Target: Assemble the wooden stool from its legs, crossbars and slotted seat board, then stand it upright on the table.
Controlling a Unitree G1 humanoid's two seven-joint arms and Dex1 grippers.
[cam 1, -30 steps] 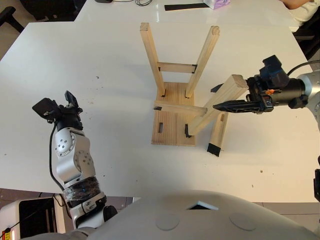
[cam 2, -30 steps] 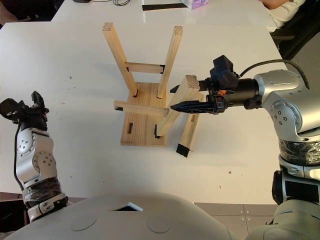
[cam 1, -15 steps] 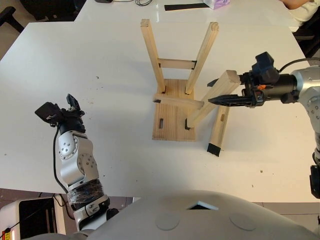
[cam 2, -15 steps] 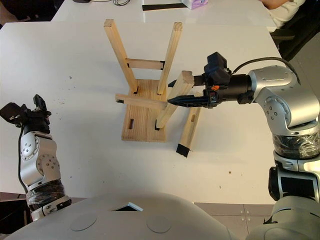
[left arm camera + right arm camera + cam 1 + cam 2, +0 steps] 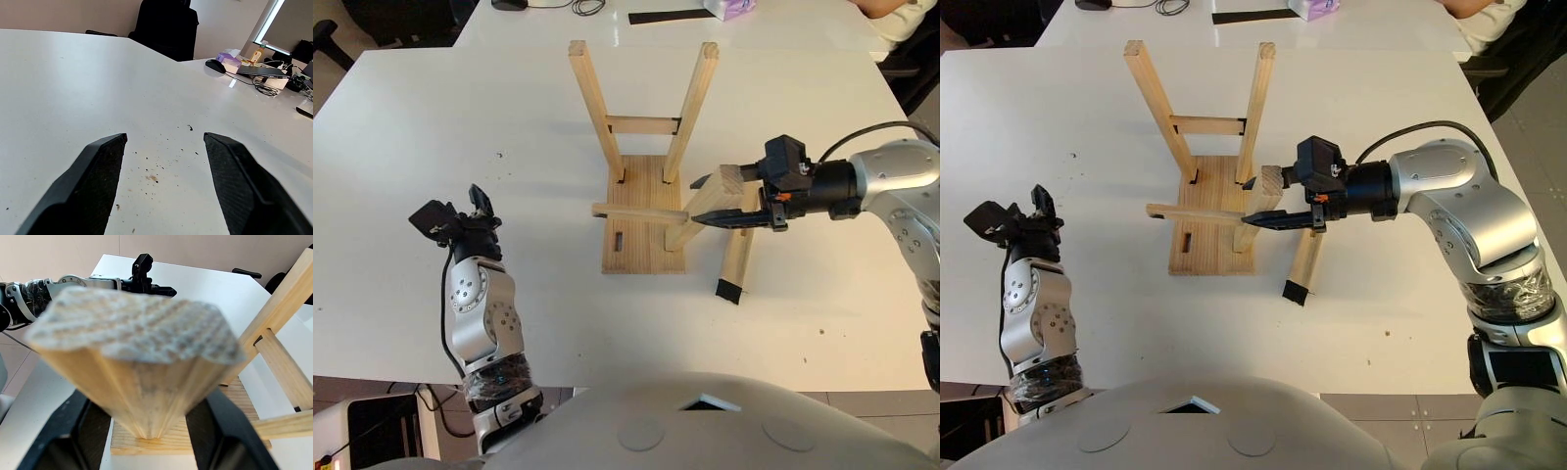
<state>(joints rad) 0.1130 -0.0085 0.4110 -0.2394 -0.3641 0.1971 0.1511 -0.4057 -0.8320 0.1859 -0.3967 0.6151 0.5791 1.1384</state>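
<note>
The slotted seat board (image 5: 636,257) lies flat on the white table. Two legs (image 5: 597,113) stand in it, joined by a crossbar (image 5: 641,124). My right gripper (image 5: 697,219) is shut on a third leg (image 5: 710,201), which leans over the board's right edge with its lower end near a slot. A crossbar (image 5: 641,212) sticks out leftward from that leg. In the right wrist view the leg's end grain (image 5: 137,333) sits between the fingers (image 5: 73,431). A fourth leg (image 5: 739,257) lies on the table beside the board. My left gripper (image 5: 166,147) is open over bare table, far left of the stool.
Small dark specks (image 5: 151,177) dot the table below the left gripper. A second table behind holds a black strip (image 5: 664,17) and cables (image 5: 587,6). The table's front edge runs near my body.
My right gripper has carried the third leg and its crossbar leftward and tipped it more upright over the board. The left arm has drifted slightly inward. The head camera has shifted.
</note>
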